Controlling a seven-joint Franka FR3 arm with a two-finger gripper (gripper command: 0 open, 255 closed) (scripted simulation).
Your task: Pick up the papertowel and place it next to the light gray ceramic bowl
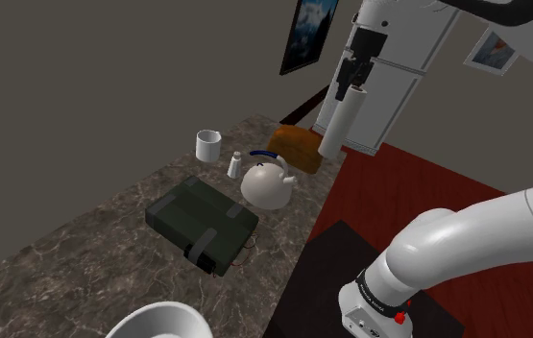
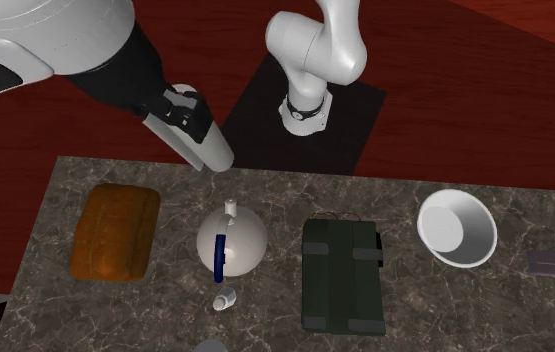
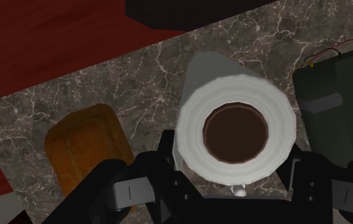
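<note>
The black hand point(image 1: 352, 84) clamps a white paper-towel roll point(image 1: 335, 125) (brown core) aloft. The light grey round bowl point(image 2: 479, 236) sits well apart.

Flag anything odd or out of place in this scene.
Nothing is spilled or toppled. The one oddity: thin wires stick out of the dark green case. The paper towel roll is held aloft, clasped in the gripper.

White rounded arm links point(image 1: 466, 240), dark joint bands point(image 2: 303, 103), small red button point(image 1: 400, 316); all-black gripper point(image 1: 354, 79), grey marked blocks point(image 3: 130, 191) behind the jaws.
</note>
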